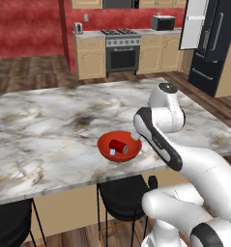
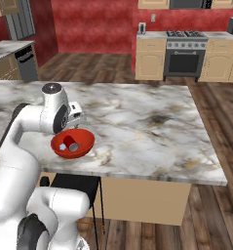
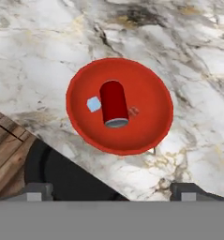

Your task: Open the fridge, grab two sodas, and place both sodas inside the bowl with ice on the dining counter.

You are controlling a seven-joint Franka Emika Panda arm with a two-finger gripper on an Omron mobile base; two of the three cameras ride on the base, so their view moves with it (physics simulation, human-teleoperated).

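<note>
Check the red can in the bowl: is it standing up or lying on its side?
Lying on its side. In the hand view the red can rests lengthwise in the red bowl, its silver end facing sideways, beside an ice cube.

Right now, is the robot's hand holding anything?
No, nothing. The gripper is open above the bowl, and the red can lies in it.

Below my fingers the red bowl (image 3: 153, 125) sits near the marble dining counter's (image 3: 48, 42) edge. The red soda can (image 3: 114, 103) lies inside on its side, an ice cube (image 3: 93, 104) at its nine o'clock. The black fridge (image 1: 209, 43) stands with one door open.
</note>
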